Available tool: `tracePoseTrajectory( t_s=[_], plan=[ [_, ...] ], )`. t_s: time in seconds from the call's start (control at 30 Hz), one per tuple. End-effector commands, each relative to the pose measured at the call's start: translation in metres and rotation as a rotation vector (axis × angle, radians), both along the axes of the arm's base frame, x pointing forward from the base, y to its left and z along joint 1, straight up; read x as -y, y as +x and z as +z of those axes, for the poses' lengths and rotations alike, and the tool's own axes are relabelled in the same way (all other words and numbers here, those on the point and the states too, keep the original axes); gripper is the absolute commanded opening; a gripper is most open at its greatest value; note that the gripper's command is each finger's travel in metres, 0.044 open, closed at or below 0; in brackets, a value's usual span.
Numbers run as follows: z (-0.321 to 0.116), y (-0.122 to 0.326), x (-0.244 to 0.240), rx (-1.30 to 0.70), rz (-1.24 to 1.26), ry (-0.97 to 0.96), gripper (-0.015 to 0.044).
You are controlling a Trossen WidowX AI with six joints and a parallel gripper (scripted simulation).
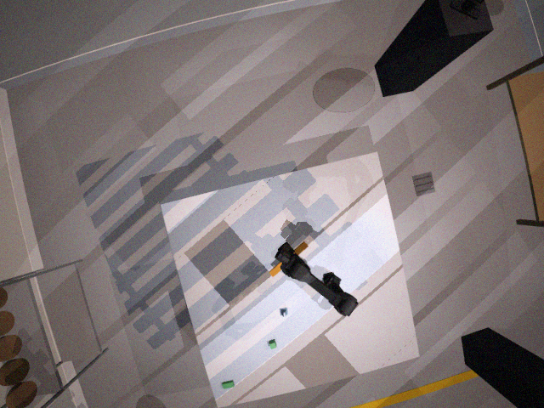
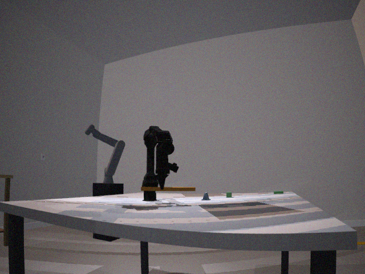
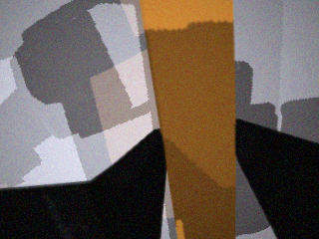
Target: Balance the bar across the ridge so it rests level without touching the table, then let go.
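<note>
The orange bar (image 1: pixel 275 269) (image 2: pixel 182 189) (image 3: pixel 191 75) is held in the air a little above the table (image 1: pixel 382 337) (image 2: pixel 182 234), roughly level in the exterior view. My gripper (image 2: pixel 161 187) (image 3: pixel 195 132) is shut on the bar, left of its middle in the exterior view; one black finger is on each side of it in the wrist view. In the top view the arm hides the fingertips and the bar's middle. The small blue-grey ridge (image 1: pixel 283 311) (image 2: pixel 206 196) stands on the table apart from the bar, to the right of its right end in the exterior view.
A green block (image 1: pixel 272 343) (image 2: pixel 228 194) stands beyond the ridge, and a flatter green block (image 1: pixel 227 384) (image 2: pixel 278 192) lies farther along, near the table's edge. A grey arm (image 2: pixel 114 156) stands on a black pedestal behind the table. Shadow patterns cross the table top.
</note>
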State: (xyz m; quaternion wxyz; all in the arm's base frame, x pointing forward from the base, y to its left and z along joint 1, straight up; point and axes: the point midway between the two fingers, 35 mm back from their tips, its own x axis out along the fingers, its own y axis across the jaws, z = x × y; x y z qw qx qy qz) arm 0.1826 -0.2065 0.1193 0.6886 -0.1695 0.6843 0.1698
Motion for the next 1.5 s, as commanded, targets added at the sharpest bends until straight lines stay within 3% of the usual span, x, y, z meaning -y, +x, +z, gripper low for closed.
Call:
tracePoseTrajectory(
  t_s=[0.0,0.47,1.47],
  plan=[
    [0.016,0.000,0.001,0.010,-0.005,-0.019,0.0000],
    [0.020,0.023,-0.020,0.012,-0.061,-0.017,0.0000],
    [0.021,0.087,-0.110,0.017,-0.256,-0.006,0.0000]
  ],
)
